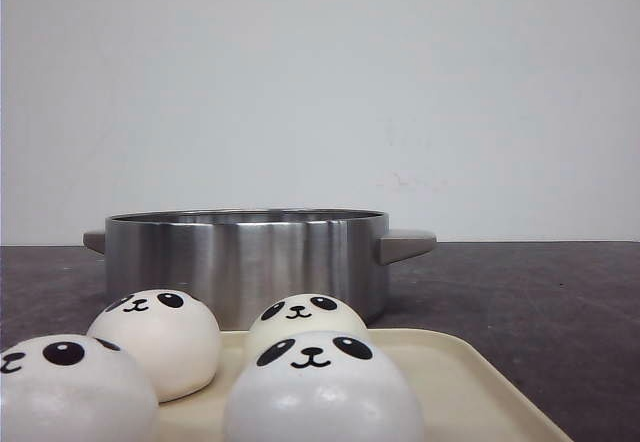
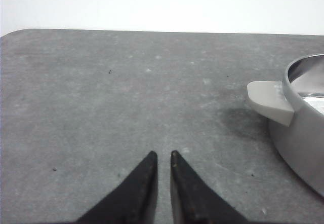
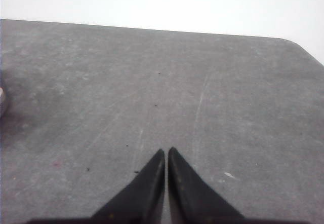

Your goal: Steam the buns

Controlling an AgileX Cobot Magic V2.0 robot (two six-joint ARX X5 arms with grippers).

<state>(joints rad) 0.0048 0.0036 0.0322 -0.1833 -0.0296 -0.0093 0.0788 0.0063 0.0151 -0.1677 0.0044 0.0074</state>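
Several white panda-faced buns sit on a cream tray (image 1: 470, 382) at the front of the front view: one at the left edge (image 1: 65, 387), one behind it (image 1: 160, 337), one at the middle (image 1: 320, 387) and one behind that (image 1: 303, 317). Behind the tray stands a steel pot (image 1: 245, 257) without a lid. Neither gripper shows in the front view. My left gripper (image 2: 163, 154) hangs over bare table beside the pot (image 2: 304, 148), shut but for a thin slit and holding nothing. My right gripper (image 3: 166, 150) is shut and holds nothing over bare table.
The pot has a grey handle on each side (image 1: 405, 245), and the other one (image 2: 271, 102) shows in the left wrist view. The dark grey table (image 1: 540, 302) ends at a white wall behind. A pale sliver (image 3: 2, 100) sits at the edge of the right wrist view.
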